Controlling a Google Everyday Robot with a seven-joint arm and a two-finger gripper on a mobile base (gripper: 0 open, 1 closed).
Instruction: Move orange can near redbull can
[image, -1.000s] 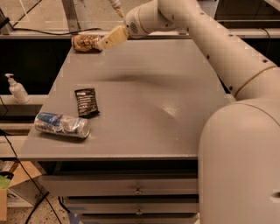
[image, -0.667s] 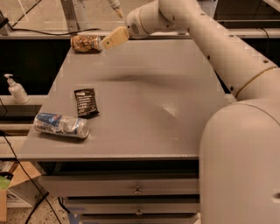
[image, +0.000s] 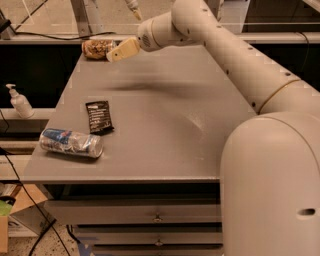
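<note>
The orange can (image: 96, 48) lies on its side at the far left corner of the grey table (image: 165, 125). My gripper (image: 119, 51) hovers just to the right of it, close to its end, at the tip of my arm reaching in from the right. The redbull can (image: 70, 142) lies on its side near the table's front left edge, far from the orange can. A flat black snack packet (image: 99, 117) lies just behind the redbull can.
My white upper arm reaches over the table's right front. A pump bottle (image: 20, 102) stands on a lower ledge to the left. Drawers (image: 157, 218) sit under the tabletop. Cables run along the back ledge.
My gripper has moved slightly left and down, closer to the orange can. The cans and the packet have not moved.
</note>
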